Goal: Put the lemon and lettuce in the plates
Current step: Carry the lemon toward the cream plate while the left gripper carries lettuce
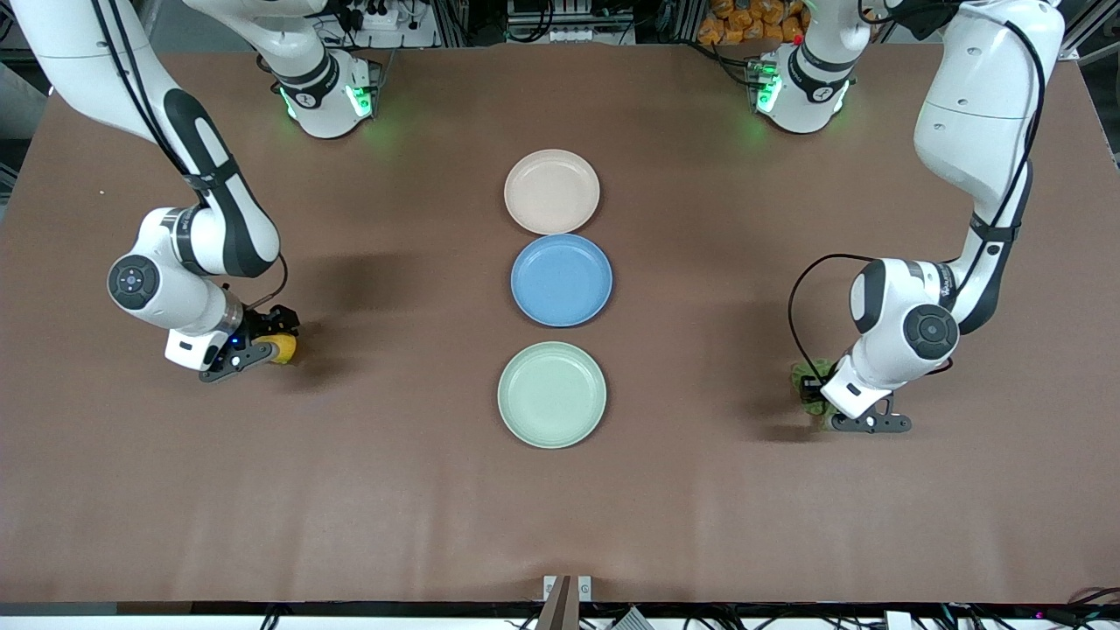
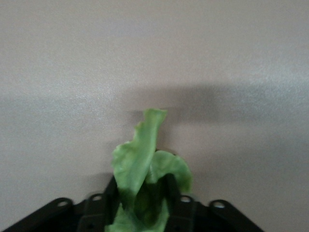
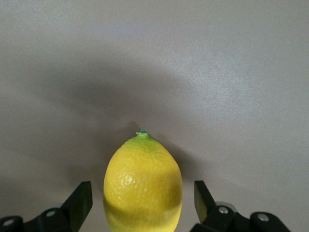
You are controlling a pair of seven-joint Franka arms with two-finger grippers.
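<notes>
The left gripper (image 2: pixel 145 208) is pinching the lettuce (image 2: pixel 145 164) at four o'clock of the plates (image 1: pixel 552 394), while the right gripper (image 3: pixel 142 203) is straddling the lemon (image 3: pixel 143 186), jaws spread, at nine o'clock, readying lifts.

Likely a robotics lab: two arms (image 1: pixel 192 175) flank a brown table (image 1: pixel 350 481).

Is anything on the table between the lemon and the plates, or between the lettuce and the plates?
Nothing visible. Bare table lies between the lemon and the plates, and between the lettuce and the mint plate.
</notes>
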